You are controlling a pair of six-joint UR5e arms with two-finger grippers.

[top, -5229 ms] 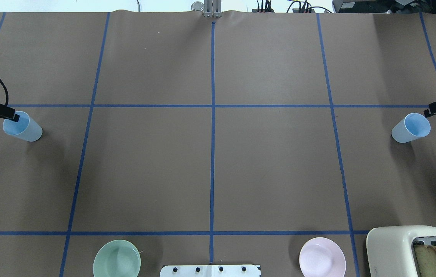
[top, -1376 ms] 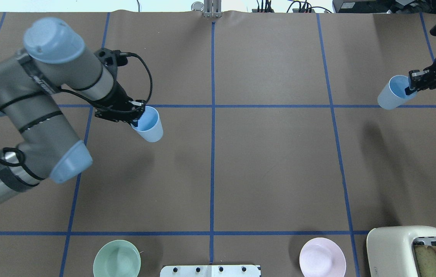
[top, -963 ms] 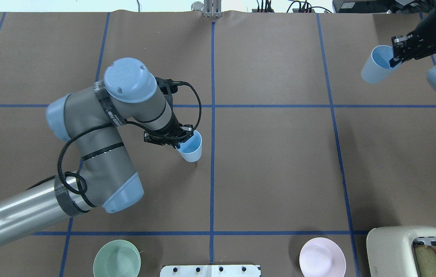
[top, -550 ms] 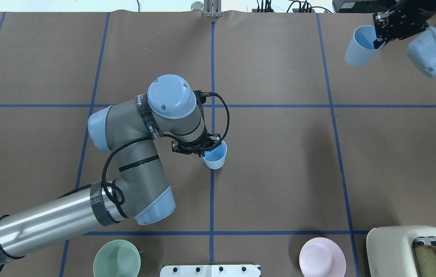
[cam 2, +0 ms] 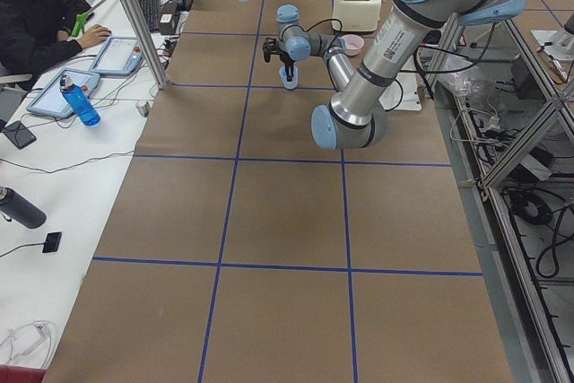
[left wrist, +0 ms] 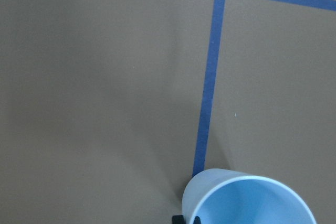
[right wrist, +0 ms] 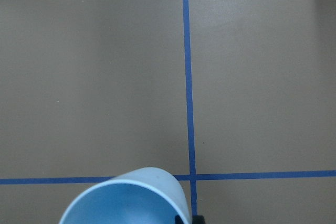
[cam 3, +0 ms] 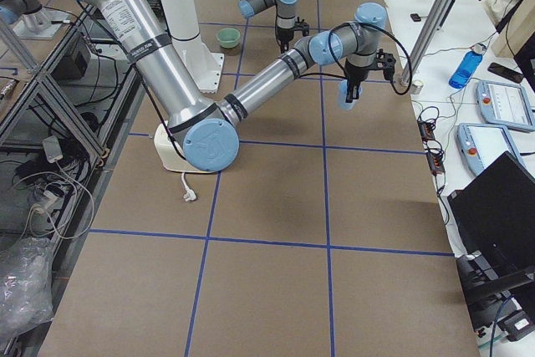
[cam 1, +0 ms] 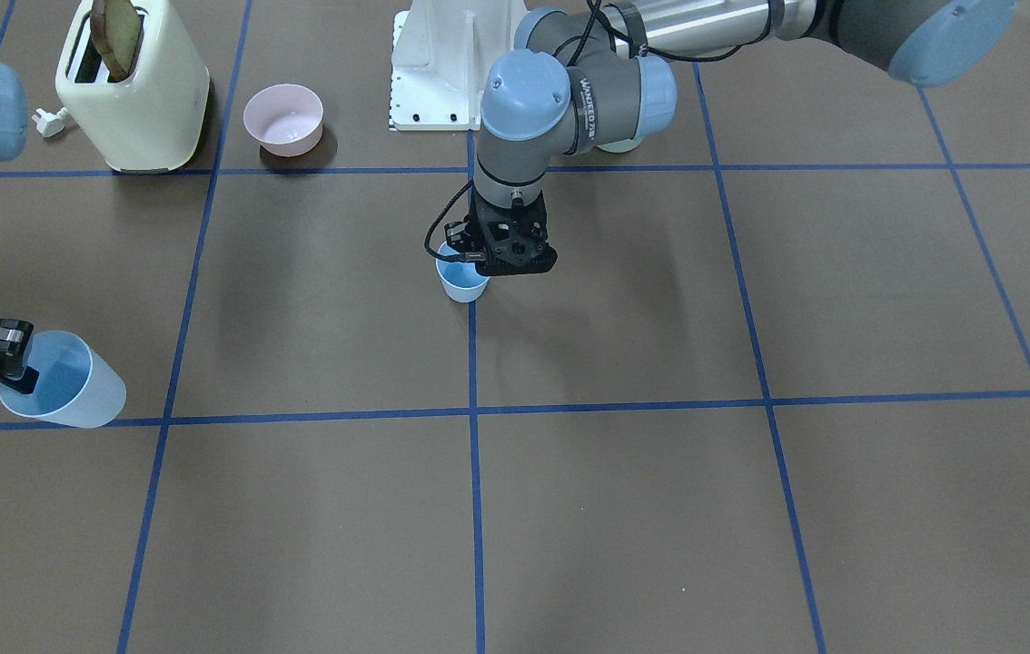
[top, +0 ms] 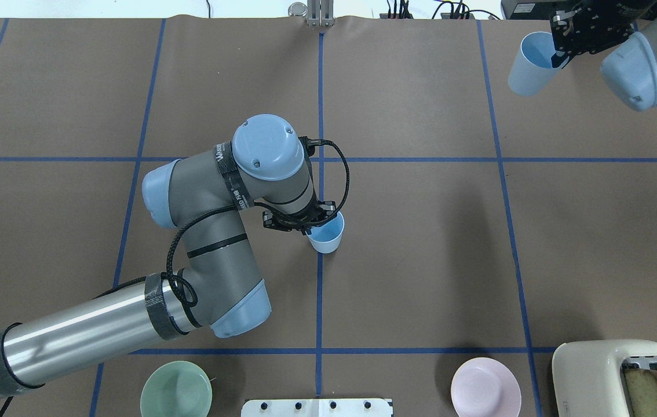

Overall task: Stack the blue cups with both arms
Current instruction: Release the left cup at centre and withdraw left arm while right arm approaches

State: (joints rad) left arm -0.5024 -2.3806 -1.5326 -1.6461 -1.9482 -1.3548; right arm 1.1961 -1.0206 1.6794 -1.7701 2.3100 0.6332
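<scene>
We hold one blue cup (top: 327,238) at table (top: 421,260) centre as base, L gripper (top: 307,229) clamped on its rim; R gripper (top: 558,57) pinches 2nd cup (top: 527,72) high at 2 o'clock, prob. to nest it.

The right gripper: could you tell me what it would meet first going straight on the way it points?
Only the brown table paper, near a blue tape crossing; the right gripper points down and its blue cup would probably touch first.
</scene>
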